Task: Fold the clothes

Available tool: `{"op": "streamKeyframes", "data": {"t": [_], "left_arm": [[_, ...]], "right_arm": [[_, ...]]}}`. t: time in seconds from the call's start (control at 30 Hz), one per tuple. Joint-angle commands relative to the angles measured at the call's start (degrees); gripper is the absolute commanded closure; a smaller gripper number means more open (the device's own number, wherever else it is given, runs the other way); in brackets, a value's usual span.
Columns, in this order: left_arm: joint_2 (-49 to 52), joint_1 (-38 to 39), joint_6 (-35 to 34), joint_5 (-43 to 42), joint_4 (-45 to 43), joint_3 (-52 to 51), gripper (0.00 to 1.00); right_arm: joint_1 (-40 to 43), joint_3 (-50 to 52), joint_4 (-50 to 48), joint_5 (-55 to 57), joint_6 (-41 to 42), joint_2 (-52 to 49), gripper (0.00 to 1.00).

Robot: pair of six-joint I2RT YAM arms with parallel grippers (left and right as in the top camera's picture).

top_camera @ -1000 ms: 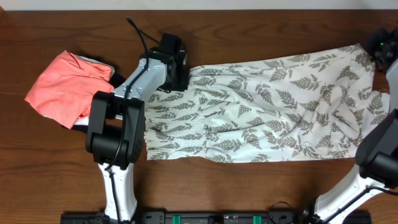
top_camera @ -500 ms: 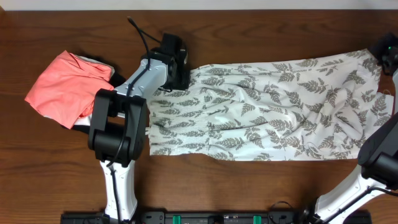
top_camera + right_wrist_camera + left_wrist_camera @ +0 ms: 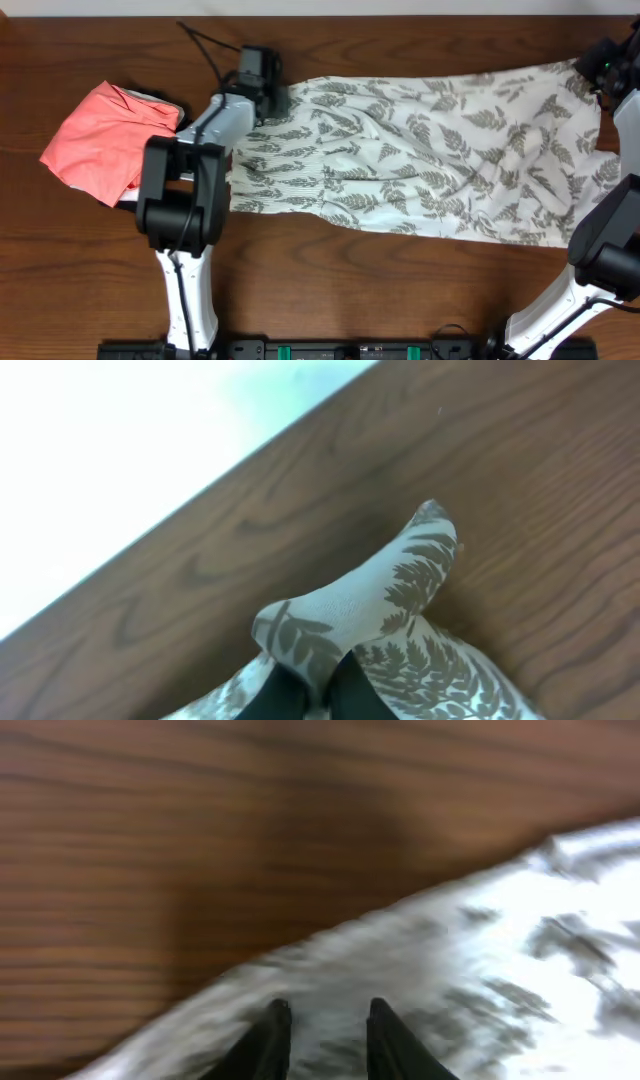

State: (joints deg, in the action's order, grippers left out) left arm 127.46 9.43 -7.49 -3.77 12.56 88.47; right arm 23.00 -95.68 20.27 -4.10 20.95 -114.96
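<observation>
Dress (image 3: 420,150): no fold in it yet. It lies opened out full length across the surface (image 3: 400,300), wrinkled, one layer as far as I can see. Looks like the spread/straighten step, so all the folding is left.

Right jaws: together, pinching a small peak of the fern-print cloth at the far right corner. The corner tip pokes out past them, bare wood beyond.

Left jaws: only a narrow gap, with the cloth edge under them at the far left corner. That view is blurred, but it reads as pressing on the dress, not clamped.

Outward: only the far right corner is held and the near edge lies loose on the wood, sagging toward the right. A coral garment (image 3: 100,140) sits to the left of the left arm, clear of the dress.

Next, my guess: pull the far edge taut, then make the first fold.
</observation>
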Motion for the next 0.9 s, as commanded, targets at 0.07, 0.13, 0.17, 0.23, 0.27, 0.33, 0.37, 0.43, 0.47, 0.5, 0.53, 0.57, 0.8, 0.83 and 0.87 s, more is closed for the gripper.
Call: {"op": "streamKeyframes", "data": {"t": [0.07,0.13,0.17,0.23,0.27,0.33,0.37,0.43,0.47,0.5,0.53,0.57,0.8,0.83,0.87], "left_arm": [[1.1,-3.7,-2.9,2.9,0.2,-0.5,0.73],[1.1,-4.0,-2.9,2.7,0.9,-0.5,0.73],[1.1,-4.0,-2.9,2.7,1.6,-0.5,0.73],[1.1,-3.8,-2.9,2.2,2.9,-0.5,0.73],[1.1,-3.8,-2.9,1.0,3.5,-0.5,0.74],[0.6,-3.8,-2.9,-1.9,5.0,-0.5,0.74],[0.2,-3.8,-2.9,-2.7,5.8,-0.5,0.75],[-1.0,-3.8,-2.8,-3.3,7.2,-0.5,0.75],[-2.1,-3.8,-2.6,-3.3,8.2,-0.5,0.76],[-3.0,-3.8,-2.6,-3.3,8.9,-0.5,0.76],[-4.3,-3.8,-2.4,-3.3,9.7,-0.5,0.76],[-5.6,-3.8,-2.4,-3.3,10.6,-0.5,0.76],[-16.7,-0.9,-2.5,-3.4,20.8,-0.5,0.79],[-17.6,-0.2,-2.5,-3.7,21.9,-0.5,0.79],[-18.6,0.8,-2.5,-3.8,23.3,-0.5,0.79]], "right_arm": [[-0.1,-0.9,-3.6,4.1,-0.7,-3.3,0.67],[0.0,-0.9,-4.3,3.2,-1.8,-4.5,0.56],[0.2,-0.9,-4.9,1.5,-3.3,-5.4,0.50],[0.6,-0.9,-4.2,-0.8,-5.6,-5.9,0.45],[0.7,-0.9,-3.1,-0.9,-6.2,-5.9,0.43],[1.4,-1.0,-0.1,-0.9,-7.8,-5.0,0.43],[1.8,-1.0,1.7,-0.9,-8.2,-4.4,0.43],[2.9,-1.0,6.7,-0.9,-8.9,-2.7,0.45],[3.8,-1.0,10.6,-0.8,-9.1,-1.4,0.48],[4.6,-1.0,13.7,-0.7,-9.1,-0.5,0.51],[5.4,-1.0,16.8,-0.7,-9.0,0.4,0.54],[6.4,-1.0,20.4,-0.7,-9.0,1.5,0.55],[12.7,-0.7,38.2,4.1,-9.4,4.5,0.61],[13.2,-0.3,38.2,4.0,-10.3,4.4,0.66],[13.9,0.7,37.8,3.3,-11.8,4.2,0.72]]}}
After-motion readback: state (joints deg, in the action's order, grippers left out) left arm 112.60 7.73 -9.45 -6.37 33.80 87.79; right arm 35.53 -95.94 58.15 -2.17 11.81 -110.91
